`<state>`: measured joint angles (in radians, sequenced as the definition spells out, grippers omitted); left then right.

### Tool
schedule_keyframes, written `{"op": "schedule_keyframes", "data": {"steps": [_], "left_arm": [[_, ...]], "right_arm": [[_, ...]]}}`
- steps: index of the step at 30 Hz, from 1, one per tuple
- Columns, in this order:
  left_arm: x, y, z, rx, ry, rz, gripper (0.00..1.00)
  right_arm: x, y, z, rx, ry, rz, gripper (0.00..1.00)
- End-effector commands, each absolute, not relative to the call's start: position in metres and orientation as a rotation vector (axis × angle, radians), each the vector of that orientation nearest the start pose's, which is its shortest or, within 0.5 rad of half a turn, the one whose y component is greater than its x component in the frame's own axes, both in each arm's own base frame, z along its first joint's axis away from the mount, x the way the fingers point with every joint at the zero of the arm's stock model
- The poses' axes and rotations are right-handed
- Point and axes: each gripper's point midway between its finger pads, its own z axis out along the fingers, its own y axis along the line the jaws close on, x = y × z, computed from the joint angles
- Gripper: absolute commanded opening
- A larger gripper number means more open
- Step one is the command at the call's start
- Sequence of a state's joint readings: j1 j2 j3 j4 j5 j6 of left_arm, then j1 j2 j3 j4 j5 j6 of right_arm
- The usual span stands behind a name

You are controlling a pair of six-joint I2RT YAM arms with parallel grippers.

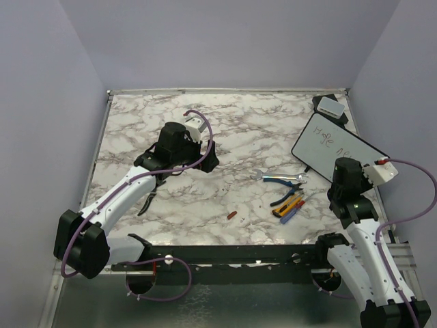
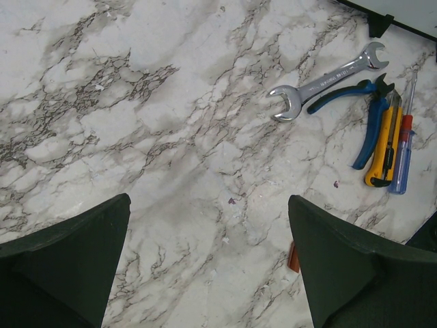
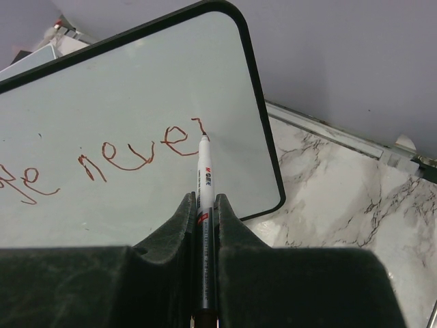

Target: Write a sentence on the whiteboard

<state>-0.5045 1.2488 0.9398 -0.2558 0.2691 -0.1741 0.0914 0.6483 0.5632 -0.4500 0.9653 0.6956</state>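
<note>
Top view: the whiteboard (image 1: 334, 145) sits at the right of the frame on the marble tabletop (image 1: 136, 123).
Left wrist view: the left hand (image 2: 208, 203) is spread wide and holds nothing; a wrench (image 2: 324, 82) lies upper right.
Right wrist view: the right hand (image 3: 203, 208) is clamped on a marker (image 3: 203, 171), whose tip touches the whiteboard's red writing.
</note>
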Motion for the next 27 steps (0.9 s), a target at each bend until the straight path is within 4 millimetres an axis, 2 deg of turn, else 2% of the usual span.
{"op": "schedule_keyframes", "data": {"steps": [1, 16, 27], "left_arm": [[0.2962, -0.2254, 0.1875, 0.528, 2.100, -0.677, 0.99], [0.2966, -0.2250, 0.1872, 0.528, 2.101, -0.674, 0.99], [0.2964, -0.2251, 0.1855, 0.530, 2.106, -0.674, 0.99]], "right_arm": [[0.2171, -0.1168, 0.1853, 1.077, 1.537, -0.533, 0.01], [0.2234, -0.1166, 0.1857, 1.061, 1.541, -0.535, 0.01], [0.2203, -0.1198, 0.1876, 1.078, 1.520, -0.557, 0.01]]}}
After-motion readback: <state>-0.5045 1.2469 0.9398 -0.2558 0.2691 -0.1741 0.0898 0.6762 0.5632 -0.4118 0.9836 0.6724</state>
